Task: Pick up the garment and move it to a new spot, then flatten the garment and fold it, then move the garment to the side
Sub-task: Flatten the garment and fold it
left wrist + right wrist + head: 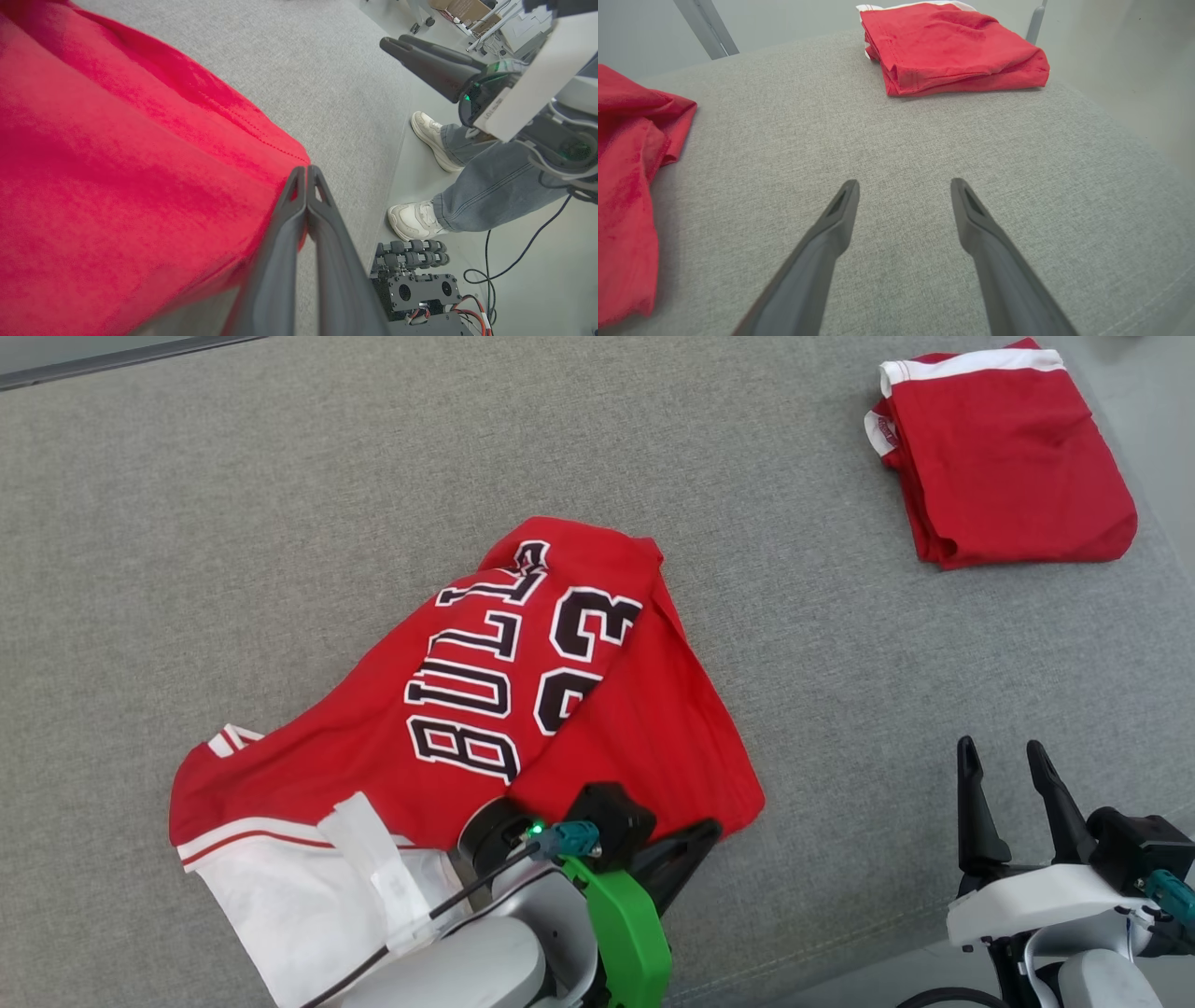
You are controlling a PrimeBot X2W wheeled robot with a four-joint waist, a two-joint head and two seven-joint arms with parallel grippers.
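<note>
Dark fingers of my L pincer (306, 170) are clenched tight, tips right at the corner hem of the jersey (560, 709). Can't tell if any cloth is nipped btwn them or if they just lie beside it.

- Risk 1: if nothing's caught, a lift comes up empty.
- Risk 2: if only the very edge is caught, it could slip out once the rest pulls on it.

Jersey lies crumpled mid-worktop (187, 523), lettering up, one side folded over itself. Its white part runs partly under my L forearm. If the arm presses there, it'd pin the cloth & fight the pull. The corner is near the worktop's front edge, so a drag my way could spill cloth over the side.

R pincer (1001, 747) is spread wide, holding nothing, well apart from the jersey. No 2nd grip then, and a one-corner lift prob. leaves it hanging twisted, harder to flatten.

Far R corner: folded red pile (1008, 457). A new spot too close wd muddle the two. A person's shoes (413, 219) stand just off the worktop edge, so a wide arm swing that way = hazard.
</note>
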